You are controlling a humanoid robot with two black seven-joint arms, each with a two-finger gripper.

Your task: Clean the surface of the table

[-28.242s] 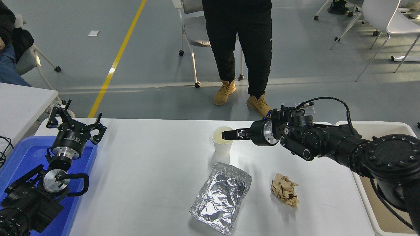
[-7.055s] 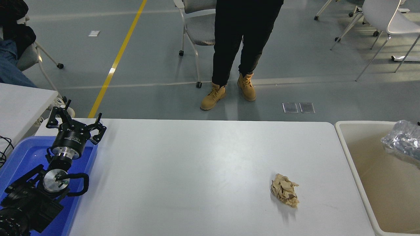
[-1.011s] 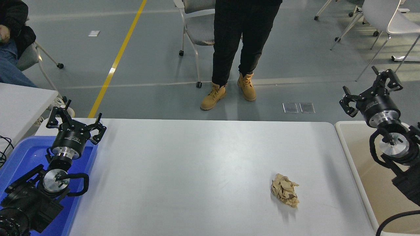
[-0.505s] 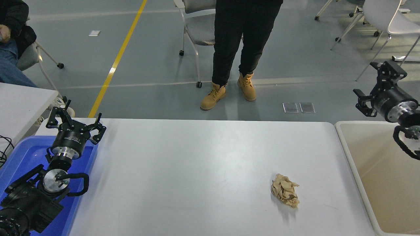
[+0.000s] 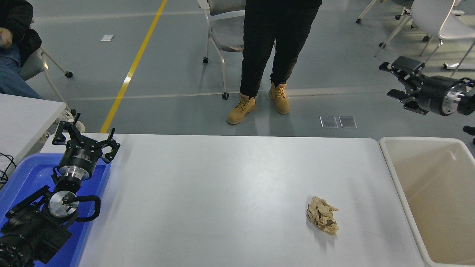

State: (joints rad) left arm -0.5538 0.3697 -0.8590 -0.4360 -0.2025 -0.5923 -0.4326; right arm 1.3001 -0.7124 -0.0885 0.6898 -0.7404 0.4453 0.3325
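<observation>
Since half a second ago, your right end effector [image 5: 394, 81] has swung up and now points left, high above the beige bin [image 5: 412, 207], its fingers apart and holding nothing. Your left end effector [image 5: 84, 138] sits parked over the blue tray [image 5: 22, 174], fingers apart too. You see the white worktop [image 5: 207, 193] with one crumpled brown paper [image 5: 322, 215] lying near its right side.

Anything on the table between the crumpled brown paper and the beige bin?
No. In the head view, only bare white table surface lies between the crumpled brown paper wad and the beige plastic bin.
</observation>
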